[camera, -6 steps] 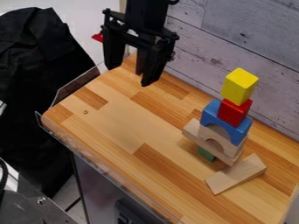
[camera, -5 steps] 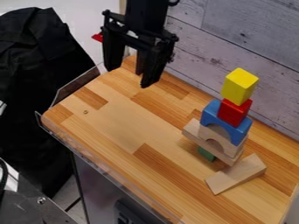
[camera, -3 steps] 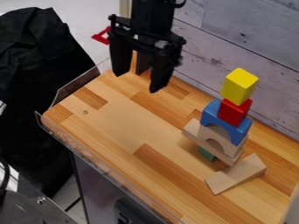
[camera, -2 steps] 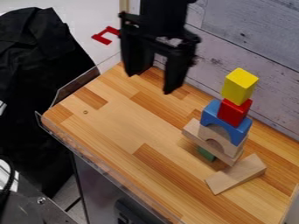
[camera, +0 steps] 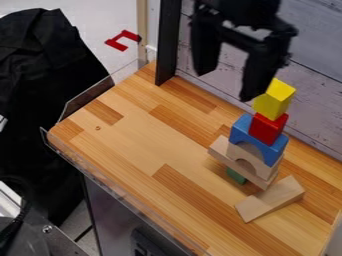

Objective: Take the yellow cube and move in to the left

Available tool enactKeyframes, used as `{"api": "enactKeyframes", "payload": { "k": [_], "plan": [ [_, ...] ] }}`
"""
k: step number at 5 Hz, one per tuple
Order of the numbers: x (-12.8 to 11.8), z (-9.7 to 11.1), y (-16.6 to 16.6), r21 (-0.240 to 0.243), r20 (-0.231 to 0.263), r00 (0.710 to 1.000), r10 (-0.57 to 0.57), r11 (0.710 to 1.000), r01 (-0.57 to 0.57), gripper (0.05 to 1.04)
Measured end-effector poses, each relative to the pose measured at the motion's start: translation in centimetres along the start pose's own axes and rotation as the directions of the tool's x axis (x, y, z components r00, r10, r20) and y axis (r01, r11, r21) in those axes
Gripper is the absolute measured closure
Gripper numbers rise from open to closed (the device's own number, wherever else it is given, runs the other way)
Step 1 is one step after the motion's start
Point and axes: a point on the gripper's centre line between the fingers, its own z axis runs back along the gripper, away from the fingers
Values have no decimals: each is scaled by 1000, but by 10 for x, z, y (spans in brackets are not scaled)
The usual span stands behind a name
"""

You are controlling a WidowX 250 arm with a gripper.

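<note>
Presently, the yellow cube [camera: 270,106] sits directly atop the red block [camera: 267,128], ungrasped. The black gripper [camera: 226,86], fingers spread and holding nothing, hangs above and to one side of that block. Approach seems partly complete, I judge; grasp, lift and leftward placement remain.

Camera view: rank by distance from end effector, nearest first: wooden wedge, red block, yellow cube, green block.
1. Yellow cube, top of stack
2. Red block, directly under it
3. Green block, stack's base
4. Wooden wedge, on the table beside the stack
</note>
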Motion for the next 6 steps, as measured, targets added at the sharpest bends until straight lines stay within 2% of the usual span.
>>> {"api": "enactKeyframes", "payload": {
  "k": [1,2,4,5,6],
  "plan": [
    [17,-4,-11,19,-9,998,-62,998,63,84],
    [27,-8,-13,9,-4,997,-77,997,77,84],
    [33,-17,-5,-5,-14,999,-48,999,48,84],
    [37,-15,1,-3,6,1000,-26,1000,26,84],
    [43,-20,4,5,-11,1000,-17,1000,17,84]
  ]
}}
